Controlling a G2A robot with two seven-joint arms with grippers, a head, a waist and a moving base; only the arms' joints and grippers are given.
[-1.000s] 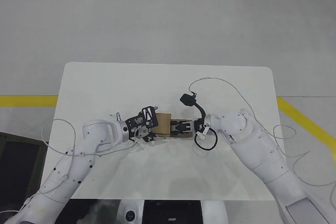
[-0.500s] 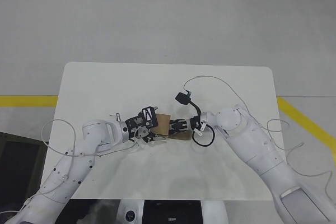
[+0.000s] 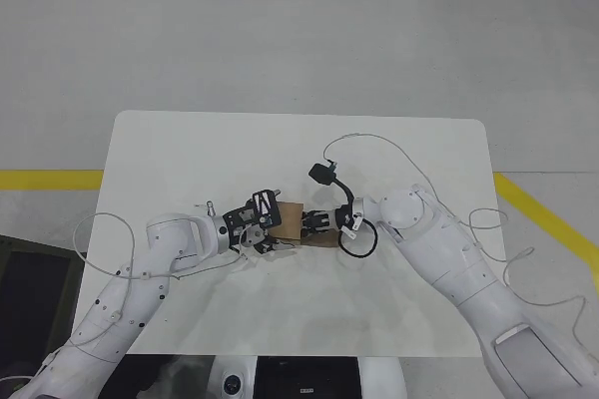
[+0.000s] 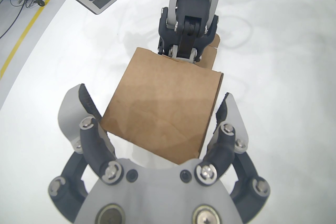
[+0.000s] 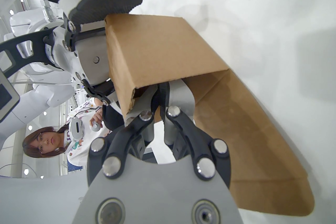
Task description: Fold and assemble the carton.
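Note:
A brown cardboard carton (image 3: 292,221), folded into an open sleeve, rests on the middle of the white table (image 3: 180,150). My left gripper (image 4: 155,104) straddles the carton (image 4: 162,104), a finger (image 4: 86,104) to each side, but is not shut on it. From the opposite end my right gripper (image 4: 183,58) reaches, shut, into the carton's open mouth. In the right wrist view its fingers (image 5: 178,93) sit at the open mouth of the carton (image 5: 157,51), and a loose flap (image 5: 262,156) hangs beside them. A pad (image 5: 105,4) of the left gripper rests on the carton's far side.
A thin white cable (image 3: 409,150) from the right arm loops over the table's back right. The right wrist's camera stalk (image 3: 322,173) rises beside the carton. Bare table lies all around the two grippers. Yellow floor tape (image 3: 40,180) runs past the table's left side.
The right arm has shifted left and turned its wrist, bringing its gripper into the carton's end. The left arm and carton have hardly moved.

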